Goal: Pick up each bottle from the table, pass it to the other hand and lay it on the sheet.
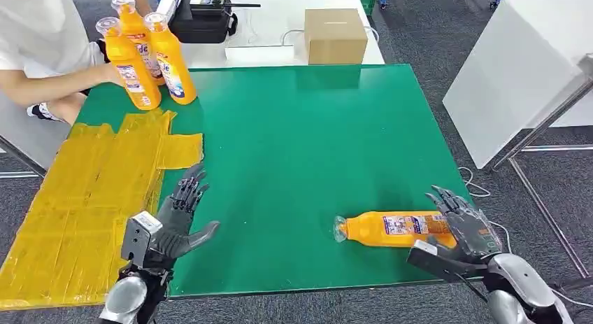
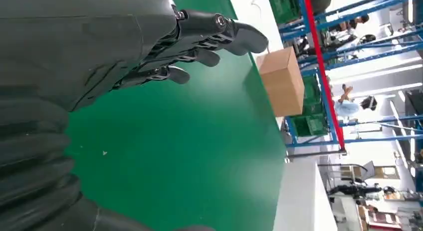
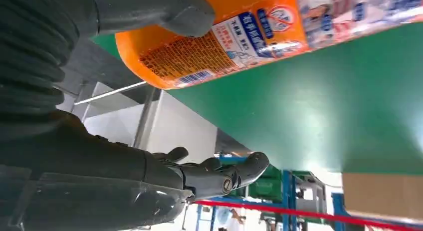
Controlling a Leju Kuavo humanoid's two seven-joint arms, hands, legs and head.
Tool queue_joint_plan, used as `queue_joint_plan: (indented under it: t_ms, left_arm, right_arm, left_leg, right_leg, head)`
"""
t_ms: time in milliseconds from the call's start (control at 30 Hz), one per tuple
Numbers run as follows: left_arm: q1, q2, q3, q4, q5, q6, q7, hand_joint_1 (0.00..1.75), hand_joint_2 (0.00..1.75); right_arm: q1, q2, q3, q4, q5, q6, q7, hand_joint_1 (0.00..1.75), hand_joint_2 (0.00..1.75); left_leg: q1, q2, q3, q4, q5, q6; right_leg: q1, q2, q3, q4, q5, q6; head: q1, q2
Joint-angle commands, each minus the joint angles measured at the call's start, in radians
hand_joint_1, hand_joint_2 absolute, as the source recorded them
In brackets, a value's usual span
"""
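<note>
An orange bottle (image 1: 391,228) lies on its side on the green table (image 1: 301,128) near the front right, cap pointing left. My right hand (image 1: 465,233) is at its base, fingers spread over it and thumb over its near side, not closed. In the right wrist view the thumb (image 3: 164,11) lies against the bottle (image 3: 239,41) while the fingers (image 3: 219,173) stay apart from it. My left hand (image 1: 175,219) hovers open over the table beside the yellow sheet (image 1: 84,191), fingers (image 2: 199,56) stretched out and holding nothing. Three more orange bottles (image 1: 147,58) stand upright at the far left corner.
A person's arm (image 1: 56,82) reaches in from the left to the upright bottles. Behind the green table a white table carries a cardboard box (image 1: 336,36) and a black device (image 1: 203,19). A white table (image 1: 517,72) stands to the right.
</note>
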Motion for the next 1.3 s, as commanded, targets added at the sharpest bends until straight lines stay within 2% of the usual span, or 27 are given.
queue_joint_plan:
  t_ms: [33, 100, 167, 533, 667, 700, 733, 767, 800, 1067, 1200, 1300]
  left_arm:
    - [-0.062, 0.006, -0.034, 0.102, 0.009, -0.002, 0.006, 0.00, 1.75]
    - [-0.082, -0.006, -0.044, 0.114, -0.009, 0.023, 0.003, 0.00, 1.75]
    - [-0.089, -0.010, -0.049, 0.114, -0.011, 0.037, 0.004, 0.00, 1.75]
    - [-0.118, -0.008, -0.091, 0.128, -0.024, 0.105, -0.019, 0.00, 1.75]
    - [-0.131, -0.010, -0.099, 0.154, -0.015, 0.107, -0.022, 0.00, 1.75]
    - [-0.132, -0.010, -0.100, 0.157, -0.014, 0.107, -0.022, 0.00, 1.75]
    - [-0.132, -0.010, -0.102, 0.158, -0.013, 0.107, -0.022, 0.00, 1.75]
    - [-0.134, -0.011, -0.103, 0.162, -0.012, 0.107, -0.022, 0.00, 1.75]
    - [-0.134, -0.011, -0.103, 0.162, -0.011, 0.107, -0.022, 0.00, 1.75]
    - [-0.135, -0.010, -0.104, 0.166, -0.007, 0.107, -0.022, 0.00, 1.75]
    - [-0.132, -0.012, -0.104, 0.163, -0.006, 0.106, -0.022, 0.00, 1.75]
    - [-0.131, -0.012, -0.104, 0.162, -0.006, 0.106, -0.022, 0.00, 1.75]
  right_arm:
    - [-0.148, 0.046, 0.108, 0.236, 0.028, 0.010, 0.005, 0.00, 1.75]
    - [-0.205, 0.054, 0.168, 0.308, 0.052, 0.032, 0.009, 0.00, 1.75]
    - [-0.228, 0.046, 0.193, 0.347, 0.052, 0.036, 0.008, 0.00, 1.75]
    - [-0.292, -0.041, 0.307, 0.480, 0.014, 0.118, 0.000, 0.00, 1.75]
    - [-0.344, -0.025, 0.348, 0.563, 0.028, 0.122, 0.005, 0.00, 1.75]
    - [-0.350, -0.019, 0.354, 0.574, 0.033, 0.118, 0.007, 0.24, 1.75]
    - [-0.355, -0.012, 0.362, 0.587, 0.038, 0.115, 0.008, 1.12, 1.75]
    - [-0.357, -0.009, 0.371, 0.598, 0.043, 0.111, 0.010, 1.64, 1.75]
    - [-0.359, -0.009, 0.373, 0.601, 0.045, 0.110, 0.010, 1.75, 1.75]
    - [-0.363, -0.010, 0.385, 0.611, 0.049, 0.102, 0.012, 1.75, 1.75]
    - [-0.361, 0.024, 0.370, 0.612, 0.058, 0.041, 0.023, 1.75, 1.75]
    - [-0.362, 0.030, 0.372, 0.611, 0.060, 0.039, 0.026, 1.75, 1.75]
  left_leg:
    - [0.001, 0.002, 0.003, -0.001, 0.000, -0.001]
    - [0.002, 0.004, 0.009, -0.004, -0.001, -0.003]
    - [0.002, 0.002, 0.005, -0.002, -0.001, -0.002]
    - [0.001, -0.001, 0.003, -0.001, 0.000, -0.001]
    - [0.002, -0.001, 0.006, -0.002, 0.000, -0.002]
    - [0.001, -0.001, 0.005, -0.001, 0.000, -0.001]
    - [0.002, 0.000, 0.006, -0.001, 0.000, -0.001]
    - [0.001, -0.001, 0.006, -0.001, 0.000, -0.001]
    - [0.001, -0.001, 0.006, -0.001, 0.000, -0.001]
    - [0.001, 0.000, 0.010, -0.001, 0.000, -0.001]
    - [0.002, 0.001, 0.013, -0.002, 0.001, -0.002]
    - [0.001, 0.003, 0.012, -0.001, 0.000, -0.001]
  right_leg:
    - [0.002, 0.001, 0.003, -0.002, 0.000, -0.001]
    - [0.003, 0.001, 0.009, -0.005, 0.000, -0.002]
    - [0.002, 0.001, 0.005, -0.003, 0.001, -0.001]
    - [0.001, -0.002, 0.004, -0.002, 0.000, 0.000]
    - [0.002, -0.002, 0.008, -0.004, 0.000, -0.001]
    - [0.002, -0.002, 0.007, -0.003, 0.000, -0.001]
    - [0.002, -0.001, 0.007, -0.003, 0.000, -0.001]
    - [0.002, -0.001, 0.007, -0.003, 0.000, -0.001]
    - [0.002, -0.002, 0.007, -0.003, 0.000, -0.001]
    - [0.002, -0.001, 0.010, -0.003, 0.001, -0.001]
    - [0.002, -0.003, 0.013, -0.005, 0.001, -0.001]
    - [0.002, 0.000, 0.012, -0.003, 0.001, -0.001]
  head:
    - [0.000, 0.000]
    - [0.000, 0.000]
    - [0.000, 0.000]
    - [0.000, 0.000]
    - [0.000, 0.000]
    - [0.000, 0.000]
    - [0.000, 0.000]
    - [0.000, 0.000]
    - [0.000, 0.000]
    - [0.000, 0.000]
    - [0.000, 0.000]
    - [0.000, 0.000]
